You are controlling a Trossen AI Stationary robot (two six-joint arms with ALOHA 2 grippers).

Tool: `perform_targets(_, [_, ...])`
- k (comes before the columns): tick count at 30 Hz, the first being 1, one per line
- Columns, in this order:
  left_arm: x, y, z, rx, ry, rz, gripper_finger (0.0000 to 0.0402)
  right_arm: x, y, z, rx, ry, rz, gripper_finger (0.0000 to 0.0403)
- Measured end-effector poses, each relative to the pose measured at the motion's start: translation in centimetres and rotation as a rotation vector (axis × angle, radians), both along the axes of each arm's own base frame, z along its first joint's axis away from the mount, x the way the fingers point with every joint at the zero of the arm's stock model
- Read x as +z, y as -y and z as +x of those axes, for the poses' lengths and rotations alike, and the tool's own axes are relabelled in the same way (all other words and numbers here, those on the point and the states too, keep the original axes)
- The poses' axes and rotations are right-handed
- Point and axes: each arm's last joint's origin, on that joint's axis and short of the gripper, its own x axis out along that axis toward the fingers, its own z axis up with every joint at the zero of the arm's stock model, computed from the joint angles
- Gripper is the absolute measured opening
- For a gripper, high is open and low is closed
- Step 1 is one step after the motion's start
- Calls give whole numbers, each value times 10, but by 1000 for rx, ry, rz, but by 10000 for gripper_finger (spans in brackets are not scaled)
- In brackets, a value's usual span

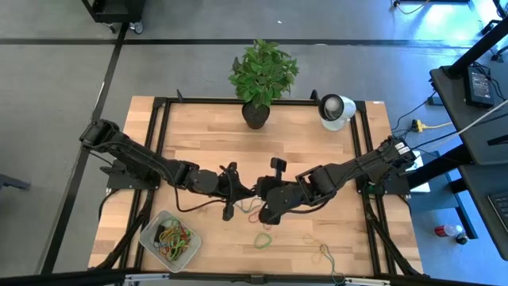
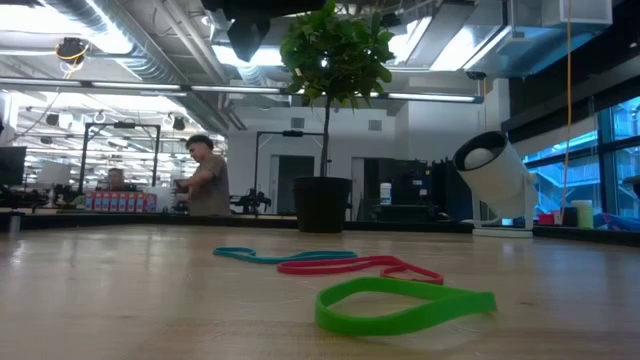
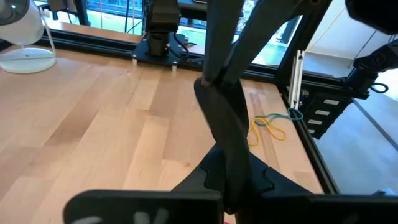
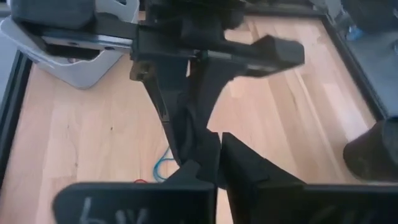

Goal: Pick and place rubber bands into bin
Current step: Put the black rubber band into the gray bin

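Left claw (image 1: 242,192): mine, at mid-bench, pressed together; whether anything is pinched between the tips I cannot tell. Right claw (image 1: 260,195): also mine, at mid-bench, tip to tip with the left one; spread or pressed together I cannot tell (the wrist view is crowded with dark parts of both arms). Bin (image 1: 151,232): at the bench's front-left corner, holding a tangle of bands (image 1: 175,236) in green, red and yellow. Green band (image 1: 263,238): flat on the bench near the front edge, right of the bin and well apart from it, just in front of both claws. Red band (image 2: 360,265) and teal band (image 2: 270,255): loose on the bench behind the green one, touching each other in the low view. Yellow band (image 3: 267,127): near the front edge toward the right corner, with a teal one (image 3: 291,114) beside it. Plant (image 1: 262,75): potted, at the middle of the back edge. White device (image 1: 337,110): near the back-right corner. Person (image 2: 205,175): in the room beyond the bench, far off.
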Motion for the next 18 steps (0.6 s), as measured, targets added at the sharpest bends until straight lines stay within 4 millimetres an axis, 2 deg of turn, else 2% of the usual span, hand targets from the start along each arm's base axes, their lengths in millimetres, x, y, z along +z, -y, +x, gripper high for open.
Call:
perform_targets(12, [0,0,0,-3,-1,13,1,-9,8,-10,-90,-125,19,120])
perform_targets(18, [-2,-5,-12,13,-111,47,1,-9,13,-41,-180,-307,-11,154])
